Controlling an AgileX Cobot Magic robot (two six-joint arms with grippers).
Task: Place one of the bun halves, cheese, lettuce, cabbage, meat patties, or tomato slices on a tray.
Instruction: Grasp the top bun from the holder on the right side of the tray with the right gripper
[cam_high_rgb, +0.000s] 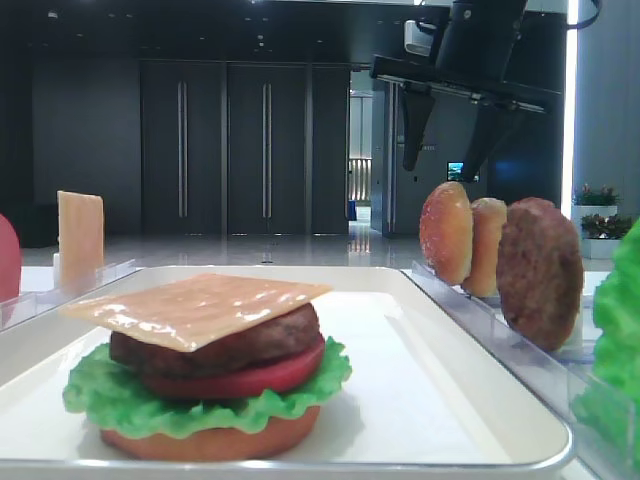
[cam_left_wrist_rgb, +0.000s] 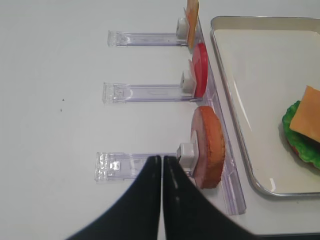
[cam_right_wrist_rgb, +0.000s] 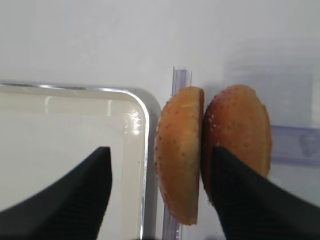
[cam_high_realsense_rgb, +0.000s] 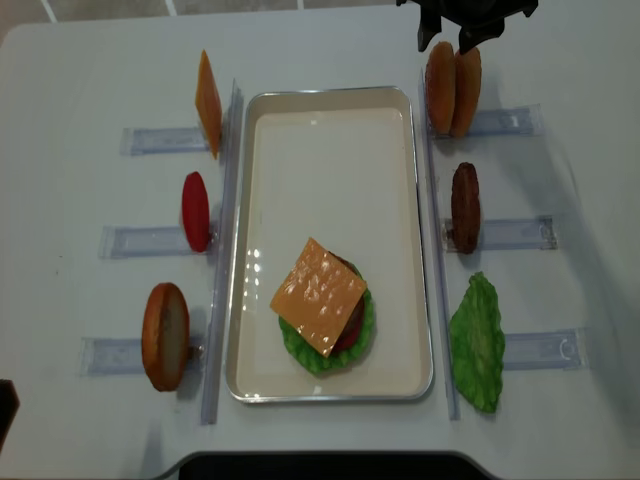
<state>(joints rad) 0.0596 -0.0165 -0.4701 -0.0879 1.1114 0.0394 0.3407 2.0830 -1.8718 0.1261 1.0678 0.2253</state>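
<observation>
White and silver-rimmed, the tray (cam_high_realsense_rgb: 330, 150) lies in the middle of the counter (cam_high_realsense_rgb: 80, 60), and everything else is placed around it. On the tray's near half sits a stack: a flat bottom bun (cam_high_rgb: 210, 440), lettuce (cam_high_rgb: 110, 400), a tomato slice (cam_high_rgb: 240, 380), a meat patty (cam_high_rgb: 220, 345) and a square of cheese (cam_high_realsense_rgb: 318, 295) on top.

The overhead view shows clear racks (cam_high_realsense_rgb: 500, 122) flanking the tray on both sides. To the tray's right stand two bun halves (cam_high_realsense_rgb: 451, 89) on edge at the far end, a spare patty (cam_high_realsense_rgb: 465, 207) at the middle, and a loose lettuce leaf (cam_high_realsense_rgb: 478, 343) at the near end. To the tray's left stand a cheese slice (cam_high_realsense_rgb: 208, 103), a red tomato disc (cam_high_realsense_rgb: 196, 211) and a bun (cam_high_realsense_rgb: 165, 335).

The right gripper (cam_high_realsense_rgb: 448, 38) hangs directly above the two bun halves beside the tray's far right corner. The right wrist view shows its spread: the jaws stand wide apart, one finger (cam_right_wrist_rgb: 65, 195) over the tray, the other (cam_right_wrist_rgb: 255, 200) over the outer bun, the inner bun between them and ungrasped.

The left gripper (cam_left_wrist_rgb: 162, 167) appears clearly only in its wrist view, fingers pressed together with nothing between, beside the bun left of the tray.
</observation>
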